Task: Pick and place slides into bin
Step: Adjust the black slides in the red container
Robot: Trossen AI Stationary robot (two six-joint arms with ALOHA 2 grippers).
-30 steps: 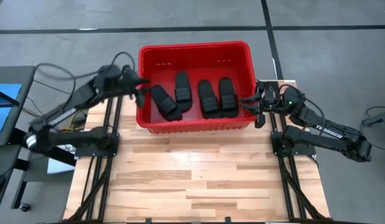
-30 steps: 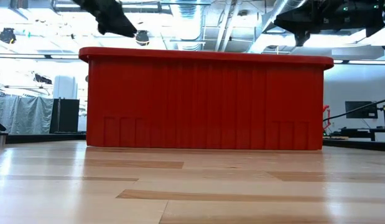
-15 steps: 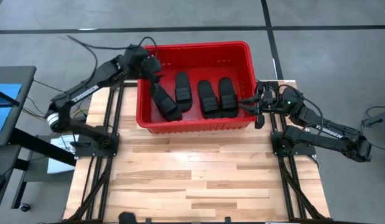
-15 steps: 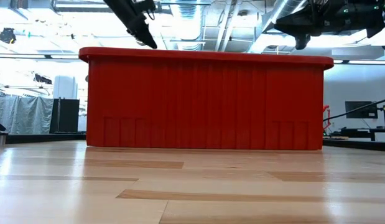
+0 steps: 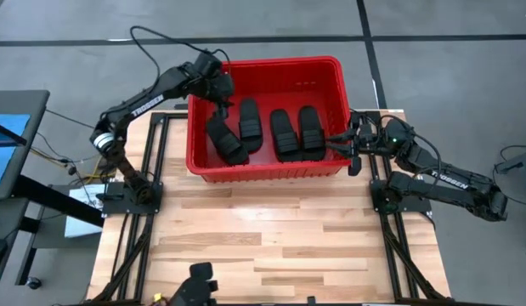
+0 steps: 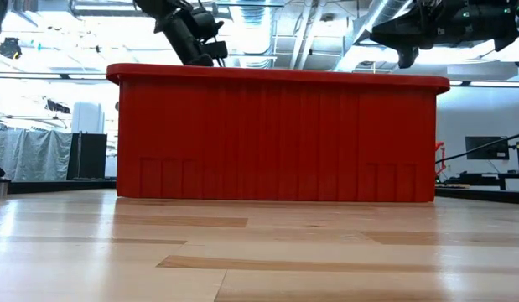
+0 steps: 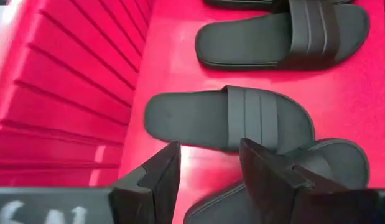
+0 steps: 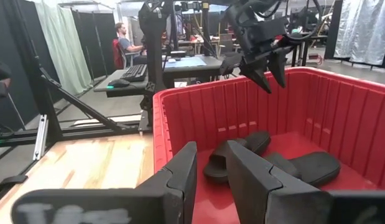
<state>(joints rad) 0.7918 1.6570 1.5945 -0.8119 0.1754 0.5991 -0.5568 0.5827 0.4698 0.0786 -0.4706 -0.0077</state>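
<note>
The red bin (image 5: pixel 267 61) stands at the table's far middle. Several black slides lie flat on its bottom, soles down, among them one by the left wall (image 5: pixel 225 141) and one at the right (image 5: pixel 311 129). My left gripper (image 5: pixel 220 102) hangs open over the bin's far left part, tipped downward, above the slides and touching none. In its wrist view its fingers frame a gap (image 7: pixel 208 177) over a slide (image 7: pixel 229 118). My right gripper (image 5: pixel 343 146) waits level, reaching over the bin's right wall, open with nothing between its fingers (image 8: pixel 211 168).
The bin's tall red wall (image 6: pixel 276 138) fills the low view, with both arms above its rim. Bare wooden tabletop (image 5: pixel 263 229) lies nearer than the bin. A small black object (image 5: pixel 199 279) sits at the near edge. A person (image 8: pixel 120 37) sits at a desk beyond the table.
My left gripper has swung from outside the bin's left wall over the rim, toward the table's far right, and now hangs above the slides inside. It has tipped further downward and rolled. Its fingers stay apart. The slides and my right gripper have kept still.
</note>
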